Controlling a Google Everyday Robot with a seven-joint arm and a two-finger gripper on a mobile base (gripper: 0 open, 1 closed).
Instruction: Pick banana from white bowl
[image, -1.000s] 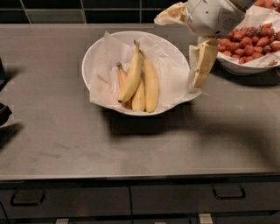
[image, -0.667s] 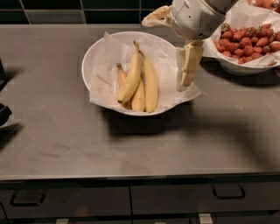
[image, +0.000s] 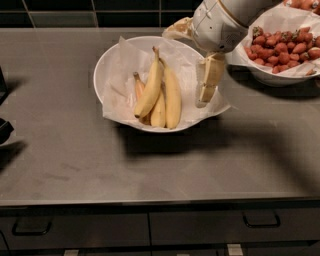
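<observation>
Camera view: the white bowl (image: 98, 70) sits on the far half of a brushed grey metal counter (image: 150, 170), with a broad stretch of counter between it and the near edge, and more to its left. On the right the room is tighter. A bowl of red strawberries (image: 280, 47) stands close by, and the arm comes down between the two.

The gripper (image: 204, 99) hangs tip-down over the bowl's right inner side, above the crinkled white paper (image: 117, 87), to the right of the fruit and apart from it; it is spread fully open.

The banana (image: 150, 87) lies in the bowl on top of the pile. Its long axis runs from its dark stem at the far end down to the near-left, with its curve bowed toward the right. A straighter yellow banana (image: 173, 97) lies just beside it on the right, and a short orange-tinged one (image: 138, 86) on the left.

Below the counter edge are dark drawer fronts (image: 200, 227).
</observation>
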